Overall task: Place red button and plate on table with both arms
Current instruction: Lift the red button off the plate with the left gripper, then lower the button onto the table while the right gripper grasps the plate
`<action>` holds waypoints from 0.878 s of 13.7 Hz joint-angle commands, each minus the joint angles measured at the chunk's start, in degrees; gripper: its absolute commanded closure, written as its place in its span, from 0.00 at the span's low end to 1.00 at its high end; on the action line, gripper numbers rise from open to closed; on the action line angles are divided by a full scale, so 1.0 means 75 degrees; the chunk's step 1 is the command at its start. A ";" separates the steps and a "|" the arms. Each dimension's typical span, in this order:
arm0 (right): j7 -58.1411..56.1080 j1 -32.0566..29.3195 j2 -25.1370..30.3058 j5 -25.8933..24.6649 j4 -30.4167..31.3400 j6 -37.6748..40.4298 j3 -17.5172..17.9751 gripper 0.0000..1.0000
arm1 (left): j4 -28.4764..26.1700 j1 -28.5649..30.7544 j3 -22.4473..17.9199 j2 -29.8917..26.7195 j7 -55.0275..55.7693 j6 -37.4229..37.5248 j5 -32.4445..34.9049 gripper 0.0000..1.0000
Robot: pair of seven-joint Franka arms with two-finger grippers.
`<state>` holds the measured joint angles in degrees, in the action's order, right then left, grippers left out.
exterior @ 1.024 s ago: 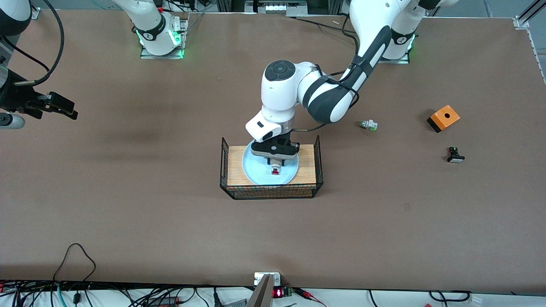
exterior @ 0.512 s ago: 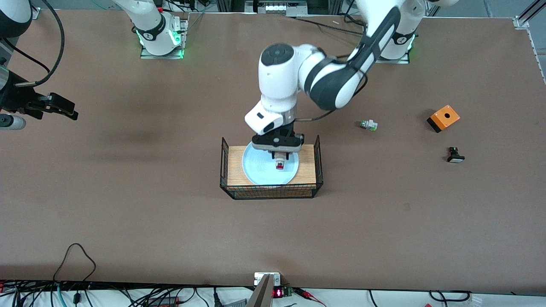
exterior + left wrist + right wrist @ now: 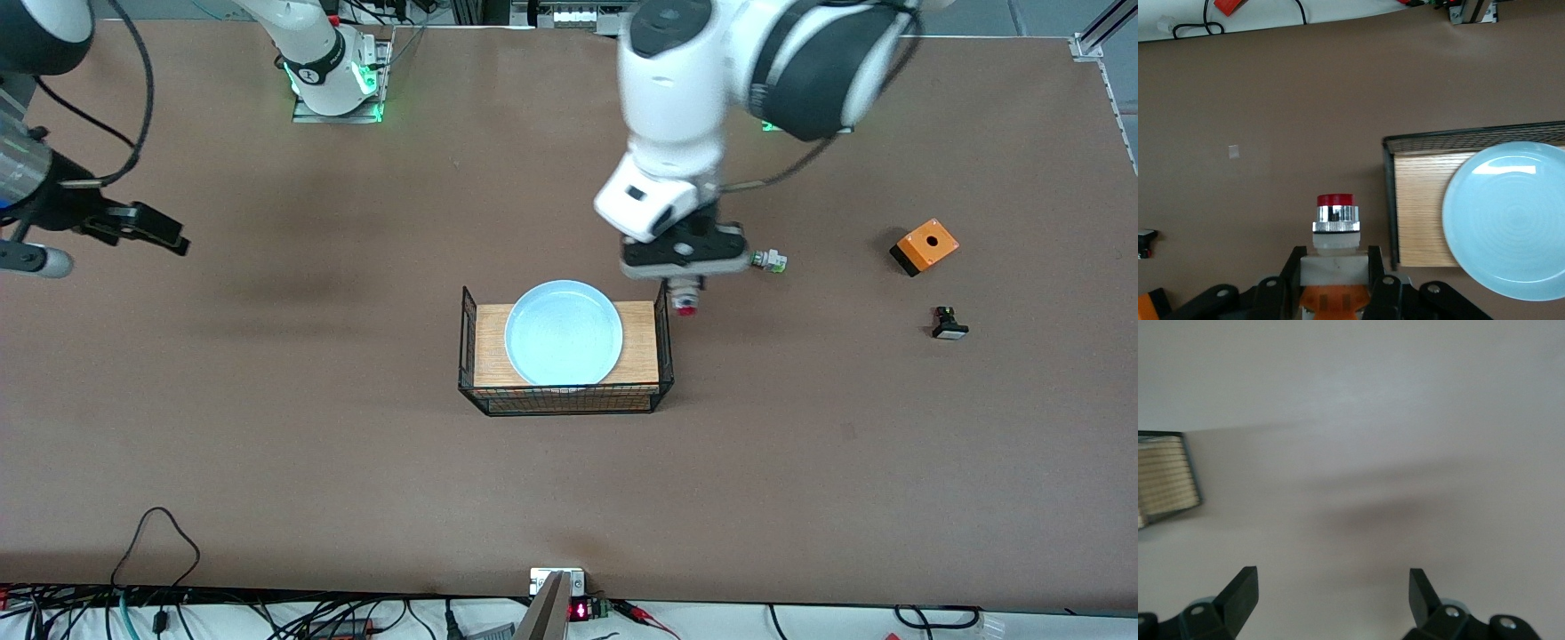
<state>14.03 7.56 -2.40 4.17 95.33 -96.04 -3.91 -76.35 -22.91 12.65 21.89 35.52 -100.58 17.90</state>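
Lifted off the one plate (image 3: 563, 332), the left end effector (image 3: 685, 286) now grips the single red button (image 3: 685, 305) above worktop (image 3: 267, 444) beside the rack (image 3: 662, 333), seemingly airborne. Right end effector (image 3: 156, 233) is on the move, fingers spread.

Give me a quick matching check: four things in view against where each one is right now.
Things:
1. red button
2. plate
3. orange box
4. right gripper

Places:
A. on the wood-topped wire rack
B. on the table toward the left arm's end
C. clamped in the left gripper, up over the table just past the rack's end wall
D. open, over bare table toward the right arm's end

Pairs: 1-C, 2-A, 3-B, 4-D
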 commanded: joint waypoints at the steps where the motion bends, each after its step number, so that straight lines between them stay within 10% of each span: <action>1: 0.0998 0.0887 -0.0125 0.0380 -0.0089 -0.0014 0.0052 0.00 | -0.0203 0.1246 0.0083 -0.0152 -0.2000 0.0051 -0.0931 0.78; 12: 0.7947 0.3724 -0.1542 0.0979 -0.0113 -0.2707 0.0029 0.00 | -0.2555 0.3989 0.0001 0.0117 -0.5120 -0.1035 -0.0911 0.81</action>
<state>67.53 32.25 -11.58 11.54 95.42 -113.16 -2.87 -90.30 3.61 11.89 23.94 0.65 -103.79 10.98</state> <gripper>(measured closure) 0.000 0.586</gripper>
